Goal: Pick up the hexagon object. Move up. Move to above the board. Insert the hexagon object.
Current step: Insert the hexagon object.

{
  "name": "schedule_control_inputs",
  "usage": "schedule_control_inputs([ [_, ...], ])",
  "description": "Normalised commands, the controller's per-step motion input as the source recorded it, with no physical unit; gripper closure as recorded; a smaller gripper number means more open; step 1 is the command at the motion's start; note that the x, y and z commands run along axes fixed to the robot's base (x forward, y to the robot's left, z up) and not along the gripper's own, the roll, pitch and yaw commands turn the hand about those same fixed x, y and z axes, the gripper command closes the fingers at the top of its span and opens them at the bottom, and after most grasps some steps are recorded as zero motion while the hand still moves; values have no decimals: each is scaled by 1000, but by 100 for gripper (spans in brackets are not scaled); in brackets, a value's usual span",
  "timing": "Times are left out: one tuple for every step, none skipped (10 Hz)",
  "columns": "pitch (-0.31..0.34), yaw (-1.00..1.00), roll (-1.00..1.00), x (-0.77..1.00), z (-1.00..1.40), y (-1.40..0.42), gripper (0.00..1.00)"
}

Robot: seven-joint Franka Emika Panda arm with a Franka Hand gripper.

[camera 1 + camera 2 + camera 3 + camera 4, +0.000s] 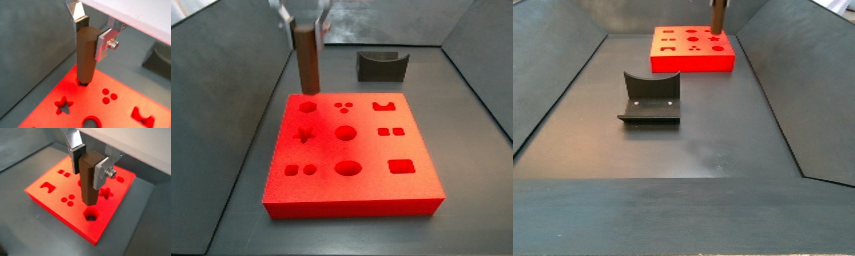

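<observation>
My gripper is shut on the top of the hexagon object, a slim brown peg that hangs upright; this shows in both wrist views. The peg hangs over the red board, its lower end a little above the hexagon cut-out. In a side view the peg stands over the board's far left corner, just above the hexagon hole. In a side view the peg is over the far board; the gripper is cut off at the frame's edge.
The dark fixture stands on the grey floor behind the board, and in a side view it is nearer the camera. Grey walls enclose the floor on both sides. The board has star, circle, square and dot cut-outs.
</observation>
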Motion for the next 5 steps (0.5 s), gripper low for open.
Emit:
schedule_control_inputs([
  [0,-1000,0,-6,-666,0,100],
  [0,-1000,0,0,-506,0,100],
  [0,-351,-27,34,-57,111,100],
  [0,-17,0,-257,-14,11,100],
  [51,-34,0,-200,-246,411,100],
])
